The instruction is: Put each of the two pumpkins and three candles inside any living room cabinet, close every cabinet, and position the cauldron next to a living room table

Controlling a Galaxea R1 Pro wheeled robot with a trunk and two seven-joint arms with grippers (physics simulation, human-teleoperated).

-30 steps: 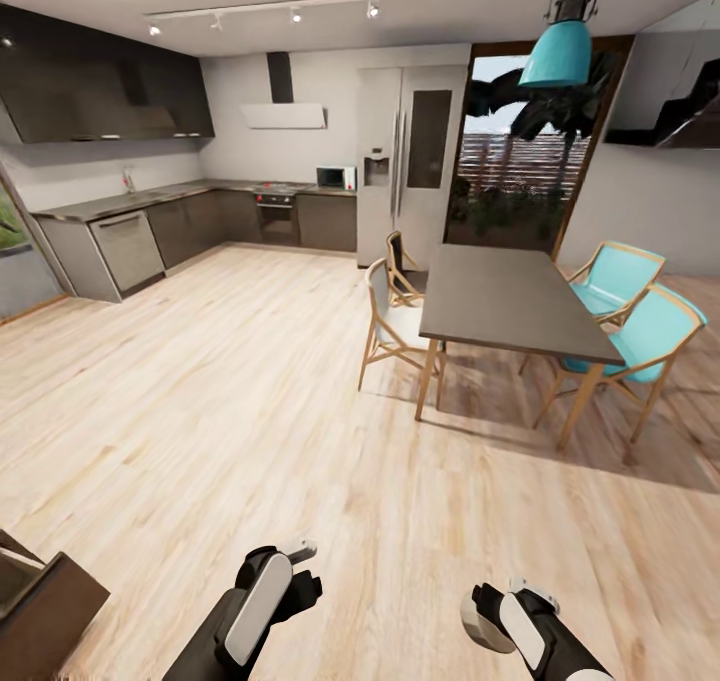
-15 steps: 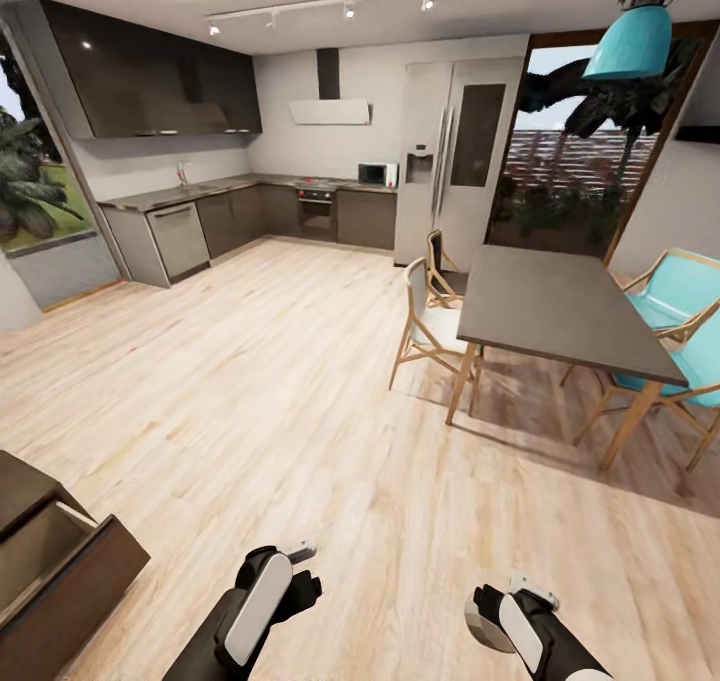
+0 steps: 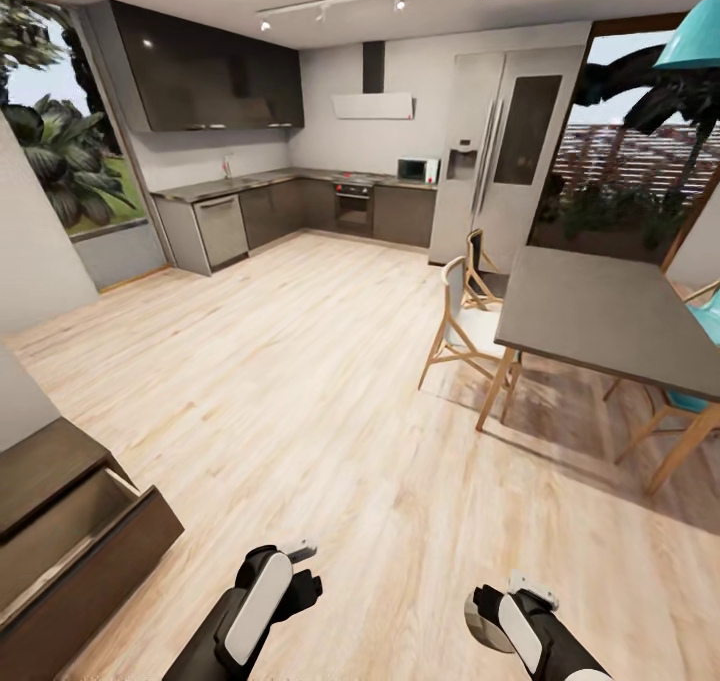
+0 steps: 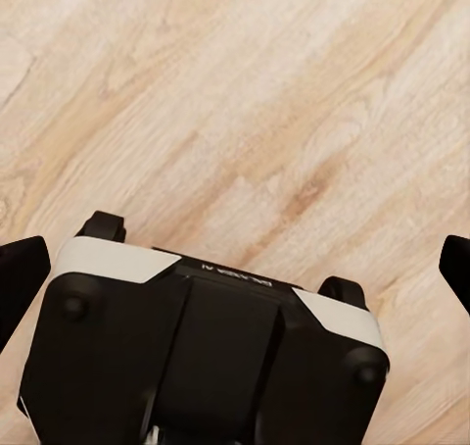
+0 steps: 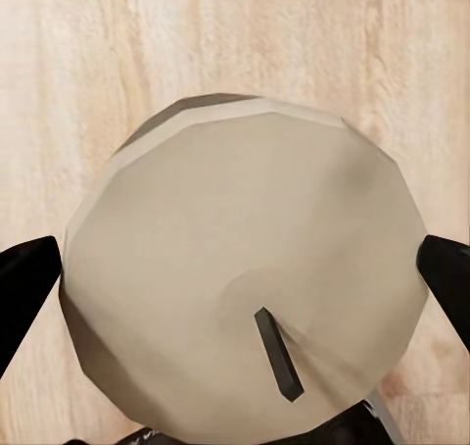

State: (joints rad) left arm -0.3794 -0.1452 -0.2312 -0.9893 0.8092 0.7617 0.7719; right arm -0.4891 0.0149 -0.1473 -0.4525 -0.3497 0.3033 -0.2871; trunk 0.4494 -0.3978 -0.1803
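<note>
A stubby grey-beige candle, faceted round with a dark wick, sits clamped between the right gripper black fingers. The left gripper fingers are spread wide over pale plank floor. The dark-brown cabinet has a drawer pulled out.

head cam high, fwd-down over floor, wrist cams close, floor shared

Cabinet near left, drawer open. Dining table right, chair at its left. Kitchen counter far behind.
</note>
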